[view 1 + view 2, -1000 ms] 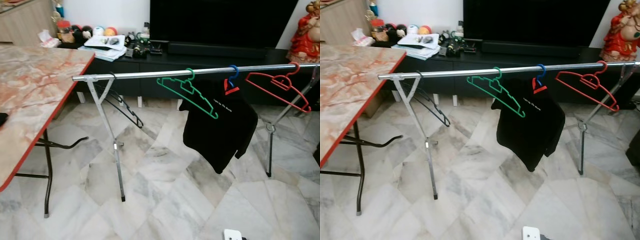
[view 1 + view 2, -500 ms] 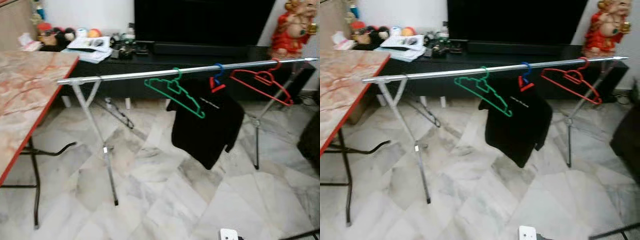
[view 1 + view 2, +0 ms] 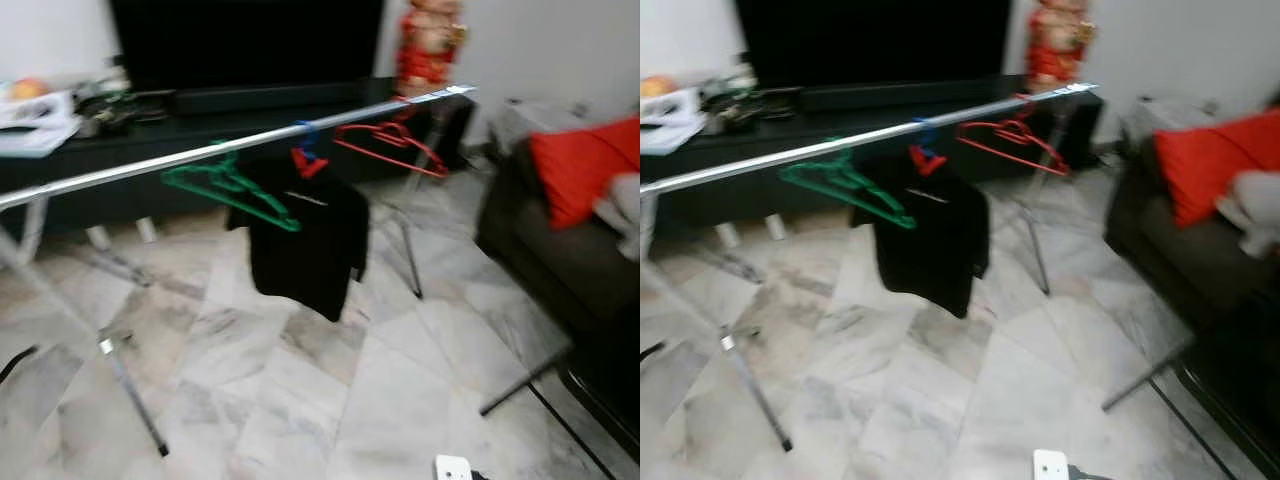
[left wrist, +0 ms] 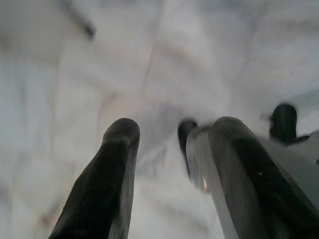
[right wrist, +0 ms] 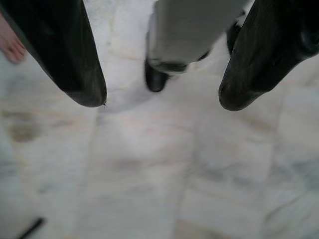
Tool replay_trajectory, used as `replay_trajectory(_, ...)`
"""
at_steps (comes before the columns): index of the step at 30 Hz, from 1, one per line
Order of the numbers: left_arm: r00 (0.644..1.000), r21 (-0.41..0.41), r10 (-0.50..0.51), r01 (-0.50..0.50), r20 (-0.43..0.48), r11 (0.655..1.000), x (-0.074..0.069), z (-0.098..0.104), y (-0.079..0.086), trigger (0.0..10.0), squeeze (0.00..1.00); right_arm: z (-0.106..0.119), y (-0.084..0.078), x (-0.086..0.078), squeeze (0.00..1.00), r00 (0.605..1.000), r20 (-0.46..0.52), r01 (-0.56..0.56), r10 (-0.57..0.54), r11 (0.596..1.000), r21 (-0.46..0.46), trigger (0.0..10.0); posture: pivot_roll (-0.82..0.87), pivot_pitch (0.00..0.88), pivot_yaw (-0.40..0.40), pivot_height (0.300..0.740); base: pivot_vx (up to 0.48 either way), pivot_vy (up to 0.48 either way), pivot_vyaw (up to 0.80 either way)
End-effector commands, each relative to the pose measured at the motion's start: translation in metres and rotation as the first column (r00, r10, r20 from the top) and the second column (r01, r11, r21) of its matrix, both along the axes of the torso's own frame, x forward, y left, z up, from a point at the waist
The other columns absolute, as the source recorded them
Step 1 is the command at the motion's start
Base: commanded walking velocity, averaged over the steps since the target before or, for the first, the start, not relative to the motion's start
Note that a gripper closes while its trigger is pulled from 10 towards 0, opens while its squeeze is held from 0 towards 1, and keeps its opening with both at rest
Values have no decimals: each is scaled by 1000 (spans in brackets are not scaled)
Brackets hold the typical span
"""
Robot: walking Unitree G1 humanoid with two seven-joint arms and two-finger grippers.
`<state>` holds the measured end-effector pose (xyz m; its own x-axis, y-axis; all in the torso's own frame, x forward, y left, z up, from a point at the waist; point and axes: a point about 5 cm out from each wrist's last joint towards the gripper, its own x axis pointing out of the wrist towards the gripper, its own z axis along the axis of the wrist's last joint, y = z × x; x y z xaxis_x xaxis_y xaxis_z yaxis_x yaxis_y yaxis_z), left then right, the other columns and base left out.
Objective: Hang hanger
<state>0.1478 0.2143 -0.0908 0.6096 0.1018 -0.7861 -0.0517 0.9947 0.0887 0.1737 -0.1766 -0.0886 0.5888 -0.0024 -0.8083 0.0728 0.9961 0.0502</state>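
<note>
One silver rail (image 3: 200,157) across the upper left, with four hangers: black, green (image 3: 228,190), blue (image 3: 305,150) under a black shirt (image 3: 300,240), red (image 3: 390,145). Left gripper (image 4: 169,149) and right gripper (image 5: 162,97) both wide open over the floor, holding nothing.

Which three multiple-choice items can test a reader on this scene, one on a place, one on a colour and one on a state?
1. Where does the black shirt hang on the rail?
A. between the green hanger and the red hanger
B. at the rail's far end
C. on the floor

2. What colour is the cushion on the sofa?
A. blue
B. red
C. yellow

3. How are the right gripper fingers?
A. shut on a hanger
B. shut on a shirt
C. open, holding nothing

Answers: 1 A, the shirt hangs between those two hangers; 2 B, the cushion is plainly red; 3 C, bare floor shows between the spread fingers.
</note>
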Motion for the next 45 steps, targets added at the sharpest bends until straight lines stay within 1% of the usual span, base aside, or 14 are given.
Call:
replay_trajectory(1,1000,50,-17,16,17,999,0,2,5,10000,0,1,3,2,0,1000,4,3,-3,1000,9,10000,-10,49,-25,740,0,0,-769)
replay_trajectory(3,999,132,-36,32,26,991,1,3,8,10000,0,1,3,2,0,1000,3,4,-4,1000,9,10000,-8,52,-25,740,0,0,-769)
replay_trajectory(9,997,98,7,-15,82,995,2,6,8,10000,0,0,2,1,0,1000,2,10,-10,1000,7,10000,-13,55,-24,740,0,0,-765)
replay_trajectory(10,965,111,-47,19,257,994,42,28,8,10000,0,0,2,1,0,1000,2,12,-12,1000,6,10000,-13,55,-24,740,0,0,-769)
replay_trajectory(11,965,111,-47,19,257,994,42,28,8,10000,0,0,2,1,0,1000,2,12,-12,1000,6,10000,-13,55,-24,740,0,0,-769)
replay_trajectory(12,927,120,-81,39,367,992,66,45,7,10000,0,0,1,1,0,1000,2,14,-14,1000,5,10000,-11,58,-27,740,0,0,-769)
replay_trajectory(17,877,124,-109,57,467,991,76,59,6,10000,0,0,0,1,0,1000,3,20,-20,1000,1,10000,-7,58,-28,740,0,0,-765)
replay_trajectory(22,803,149,-200,140,561,979,80,74,10,10000,0,1,-1,2,0,1000,6,26,-26,1000,-2,10000,1,54,-27,740,0,0,-766)
replay_trajectory(26,806,145,-236,187,543,972,75,72,10,10000,0,1,-1,3,0,1000,7,28,-28,1000,-3,10000,-1,51,-25,740,0,0,-766)
replay_trajectory(28,867,130,-259,224,425,966,63,55,11,10000,0,2,-1,3,0,1000,8,28,-28,1000,-3,10000,7,49,-26,740,0,0,-763)
replay_trajectory(29,881,137,-262,225,395,965,60,52,12,10000,0,2,-1,4,0,1000,8,27,-27,1000,-3,10000,8,48,-25,740,0,0,-763)
replay_trajectory(31,930,116,-213,186,299,976,49,38,13,10000,0,2,-1,5,0,999,12,31,-31,1000,-1,10000,1,45,-27,740,0,0,-753)
replay_trajectory(35,967,64,-128,117,218,991,38,26,9,10000,0,3,-1,7,0,999,27,41,-41,999,1,10000,9,42,-27,740,0,0,-184)
replay_trajectory(45,995,14,0,-1,104,1000,24,14,10,10000,0,5,-5,9,0,998,43,55,-54,999,-4,10000,-12,39,-24,740,0,0,0)
